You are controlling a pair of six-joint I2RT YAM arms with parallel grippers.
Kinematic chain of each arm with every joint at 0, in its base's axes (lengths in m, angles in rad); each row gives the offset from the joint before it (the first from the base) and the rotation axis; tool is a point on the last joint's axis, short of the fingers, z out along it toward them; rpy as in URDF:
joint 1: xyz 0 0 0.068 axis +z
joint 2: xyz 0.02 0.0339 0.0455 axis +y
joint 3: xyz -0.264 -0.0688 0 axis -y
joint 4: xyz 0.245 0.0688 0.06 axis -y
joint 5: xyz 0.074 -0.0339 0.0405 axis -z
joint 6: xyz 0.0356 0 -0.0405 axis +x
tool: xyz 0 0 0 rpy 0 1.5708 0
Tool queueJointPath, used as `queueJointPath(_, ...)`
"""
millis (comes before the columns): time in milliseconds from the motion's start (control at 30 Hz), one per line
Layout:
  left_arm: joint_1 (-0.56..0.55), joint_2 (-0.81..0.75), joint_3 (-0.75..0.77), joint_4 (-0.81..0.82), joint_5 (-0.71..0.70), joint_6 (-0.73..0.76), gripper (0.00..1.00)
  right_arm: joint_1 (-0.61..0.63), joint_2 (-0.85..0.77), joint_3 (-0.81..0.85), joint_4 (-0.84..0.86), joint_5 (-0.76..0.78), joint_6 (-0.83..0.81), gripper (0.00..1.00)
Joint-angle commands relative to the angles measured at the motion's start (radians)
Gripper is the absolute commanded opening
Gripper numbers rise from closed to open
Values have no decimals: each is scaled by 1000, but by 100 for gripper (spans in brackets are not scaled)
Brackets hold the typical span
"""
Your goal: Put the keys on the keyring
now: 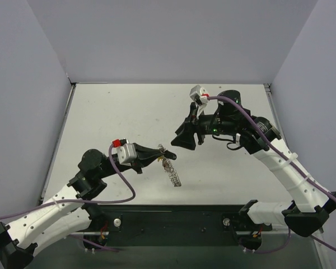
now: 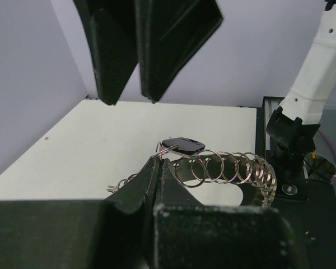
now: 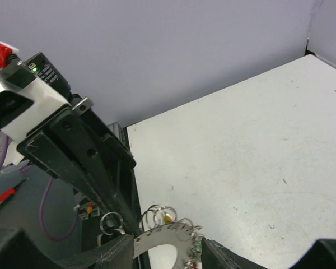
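Top cam: left gripper clamped on the keyring, near-centre of the table, w/ right gripper just beside it, holding nothing. Left wrist: black key sits right at the pinch, ring coils trailing off to the right. Right wrist: its fingers are spread apart, ring visible btwn them

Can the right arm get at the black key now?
Probably yes. The right gripper hangs open above the black key, with nothing between them. The left gripper, shut on the keyring, sits close beside the key, so room is tight.
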State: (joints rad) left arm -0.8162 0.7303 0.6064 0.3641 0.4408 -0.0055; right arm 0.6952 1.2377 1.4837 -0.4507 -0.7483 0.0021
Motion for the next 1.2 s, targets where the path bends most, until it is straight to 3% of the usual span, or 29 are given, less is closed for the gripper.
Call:
queueJointPath(0,0,-48,33,105,102,50,0,-40,-27,1,102,-22,33,49)
queueJointPath(133,0,-61,56,79,116,67,0,-49,-7,-13,106,-26,53,43)
queueJointPath(267,0,-71,58,93,128,62,0,-30,5,-45,96,-22,59,10)
queueJointPath(367,0,-78,52,114,128,55,0,6,12,-62,72,-20,49,0)
queueJointPath(700,0,-85,41,147,90,52,0,38,-20,-122,24,-132,58,0)
queueJointPath(1167,0,-75,32,138,29,58,0,75,-104,-59,6,-327,98,0)
